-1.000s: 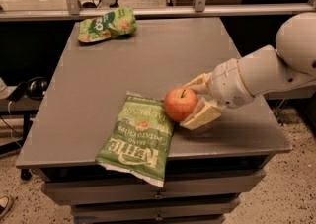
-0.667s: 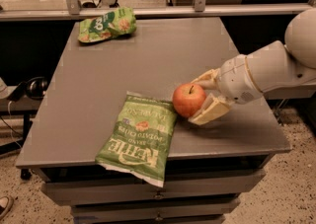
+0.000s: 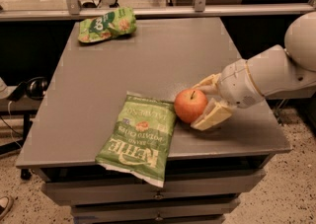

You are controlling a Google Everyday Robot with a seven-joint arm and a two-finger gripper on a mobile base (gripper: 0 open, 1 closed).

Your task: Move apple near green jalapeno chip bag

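Observation:
The red-orange apple sits low at the table surface, right beside the right edge of the green jalapeno chip bag, which lies flat near the table's front edge with white "KETTLE" lettering. My gripper reaches in from the right. Its pale fingers are opening around the apple's right side, one above and one below. The white arm extends to the right edge of the view.
A smaller, rounder green snack bag lies at the far left corner of the grey table. A rail runs behind the table. Drawers sit under the front edge. Headphones rest on a surface to the left.
The gripper has moved the apple slightly right and then down toward the table, staying beside the chip bag.

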